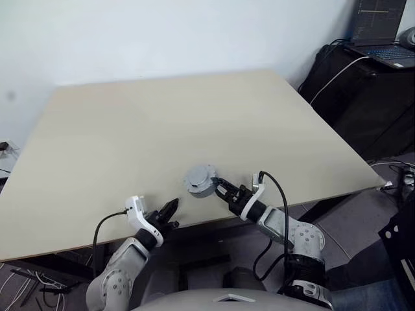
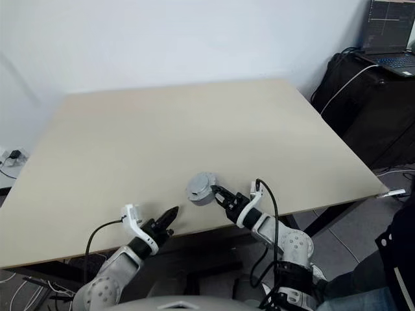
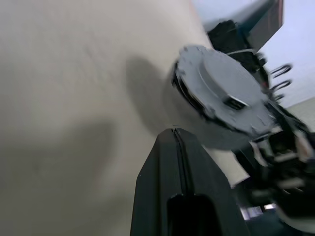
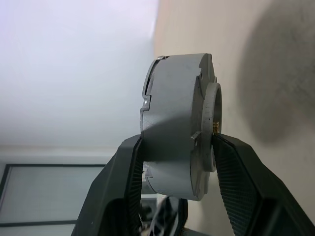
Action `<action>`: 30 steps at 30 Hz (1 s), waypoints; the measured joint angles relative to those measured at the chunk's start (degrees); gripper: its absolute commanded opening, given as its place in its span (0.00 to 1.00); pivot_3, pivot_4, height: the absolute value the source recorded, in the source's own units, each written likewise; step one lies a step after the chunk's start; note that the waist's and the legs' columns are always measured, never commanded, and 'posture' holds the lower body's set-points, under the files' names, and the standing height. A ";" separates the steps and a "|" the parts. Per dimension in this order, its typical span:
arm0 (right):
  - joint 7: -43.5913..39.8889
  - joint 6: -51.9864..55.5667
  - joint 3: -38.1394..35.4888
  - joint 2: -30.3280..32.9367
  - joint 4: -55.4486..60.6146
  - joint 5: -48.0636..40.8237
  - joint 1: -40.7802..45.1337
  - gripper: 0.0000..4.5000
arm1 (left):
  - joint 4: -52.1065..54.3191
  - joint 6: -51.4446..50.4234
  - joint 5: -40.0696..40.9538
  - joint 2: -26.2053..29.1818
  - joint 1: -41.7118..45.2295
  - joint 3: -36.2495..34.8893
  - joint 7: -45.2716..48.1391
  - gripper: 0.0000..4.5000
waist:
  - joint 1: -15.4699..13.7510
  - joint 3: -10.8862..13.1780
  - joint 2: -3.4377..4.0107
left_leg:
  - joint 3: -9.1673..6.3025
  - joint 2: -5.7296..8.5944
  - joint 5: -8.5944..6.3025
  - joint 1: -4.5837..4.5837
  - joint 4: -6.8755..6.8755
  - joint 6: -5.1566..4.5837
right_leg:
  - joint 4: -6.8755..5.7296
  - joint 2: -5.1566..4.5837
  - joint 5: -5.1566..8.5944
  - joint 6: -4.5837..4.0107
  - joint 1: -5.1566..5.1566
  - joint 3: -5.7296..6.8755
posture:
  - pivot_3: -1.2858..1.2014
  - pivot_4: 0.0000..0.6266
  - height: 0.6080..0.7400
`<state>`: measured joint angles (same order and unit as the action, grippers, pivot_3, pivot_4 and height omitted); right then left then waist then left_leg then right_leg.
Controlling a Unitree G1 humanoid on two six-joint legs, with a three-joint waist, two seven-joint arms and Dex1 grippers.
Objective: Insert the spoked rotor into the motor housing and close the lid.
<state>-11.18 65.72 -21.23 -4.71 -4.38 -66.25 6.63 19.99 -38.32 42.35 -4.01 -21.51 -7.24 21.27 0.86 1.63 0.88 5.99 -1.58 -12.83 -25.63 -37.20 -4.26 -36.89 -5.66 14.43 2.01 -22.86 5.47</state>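
**Assembled motor held up, lid on**

The right gripper (image 1: 219, 186) clamps the motor housing (image 4: 172, 142) across its flat faces, lifted off the table (image 1: 194, 129) near the front edge. The lid (image 3: 224, 91) sits flush on it, plain grey, notched at the rim. The rotor is presumably inside, hidden. Little seems left. The left gripper (image 1: 172, 207), fingers pressed together and empty, hangs just beside it
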 measured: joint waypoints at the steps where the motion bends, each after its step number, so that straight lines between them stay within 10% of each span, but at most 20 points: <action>1: 0.15 -0.26 0.16 0.01 -0.01 -0.20 0.10 0.44 | 0.85 -0.16 2.08 -0.18 -1.17 -0.13 0.00 0.00 | -0.01 0.00 0.00 | 0.00 0.01 -0.01 -0.02 0.02 -0.02 | 0.04 0.00 -0.05 -0.11 -0.01 0.00 | 0.52 0.00 1.00; 6: 1.14 -0.70 0.60 0.04 -0.01 -2.05 0.86 0.42 | 2.53 -0.04 14.70 -2.39 -7.07 -1.88 -1.60 0.00 | -0.03 0.04 0.00 | 0.01 0.02 -0.05 -0.04 0.03 -0.07 | 0.08 0.03 -0.02 -0.14 -0.01 -0.01 | 0.52 0.00 1.00; 15: 1.81 -0.65 1.47 0.12 0.00 -5.63 1.52 0.42 | 2.47 3.10 21.80 -2.65 -7.61 -1.02 -4.20 0.64 | -0.05 0.15 0.00 | 0.03 0.02 -0.05 -0.03 -0.09 -0.08 | 0.06 0.09 0.01 0.18 0.03 0.00 | 0.52 0.00 1.00; 21: 2.64 -0.69 1.84 0.18 0.01 -7.10 1.62 0.42 | 2.46 5.27 23.34 -2.57 -7.43 -0.48 -5.03 0.64 | -0.10 0.15 0.00 | 0.06 0.02 -0.06 -0.03 -0.09 -0.09 | 0.06 0.14 -0.11 -0.05 0.02 0.02 | 0.52 0.00 1.00; 26: 3.53 0.02 2.08 0.21 0.25 -9.41 1.62 0.42 | 2.10 5.44 27.41 -2.28 -6.59 0.45 -6.26 0.99 | -0.05 0.15 0.00 | 0.09 0.02 -0.05 -0.02 -0.12 -0.10 | 0.05 0.16 -0.14 0.00 0.03 0.03 | 0.52 0.00 1.00; 30: 4.06 2.00 3.72 0.32 1.10 -12.28 1.54 0.42 | 0.68 6.09 30.20 -1.91 -5.82 2.05 -6.99 1.00 | -0.03 0.14 0.00 | 0.11 0.01 -0.05 -0.01 -0.13 -0.10 | 0.04 0.18 -0.15 0.01 0.03 0.03 | 0.52 0.00 1.00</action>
<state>-7.11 67.72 -17.51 -4.40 -3.27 -78.53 8.18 20.67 -32.22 72.55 -5.92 -27.33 -5.19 14.28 0.83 1.78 0.88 6.10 -1.57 -12.88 -25.64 -37.33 -4.37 -36.85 -5.49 14.28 2.02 -22.83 5.50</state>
